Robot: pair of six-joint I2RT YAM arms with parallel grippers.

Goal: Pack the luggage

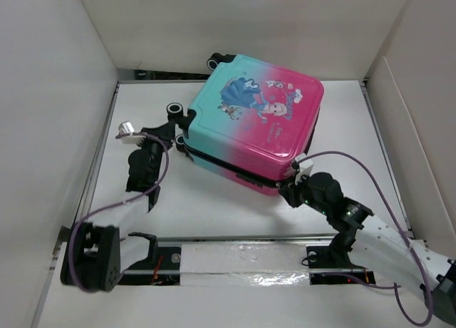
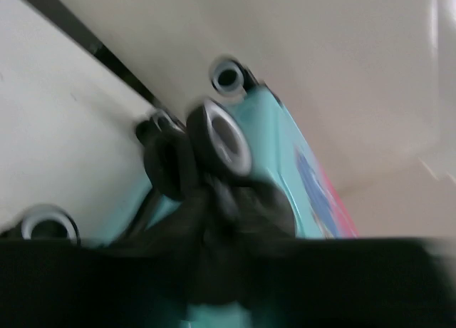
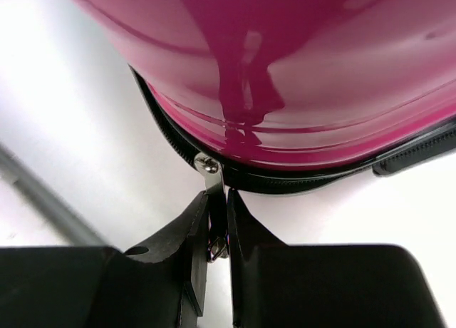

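Observation:
The luggage (image 1: 256,121) lies flat and closed on the white table, teal end to the left and pink end to the right, with the princess print facing up. My right gripper (image 1: 296,182) is at its near pink corner, shut on the metal zipper pull (image 3: 211,178), which sits pinched between the fingertips (image 3: 199,221) just below the black zipper trim. My left gripper (image 1: 165,134) is at the teal wheel end, right against a black wheel (image 2: 226,139). That wrist view is blurred, so the gap between its jaws is unreadable.
White walls (image 1: 64,93) enclose the table on the left, back and right. A metal rail (image 1: 235,257) runs along the near edge between the arm bases. Purple cables (image 1: 356,164) loop over both arms. Two more wheels (image 1: 216,60) stick out at the far end of the suitcase.

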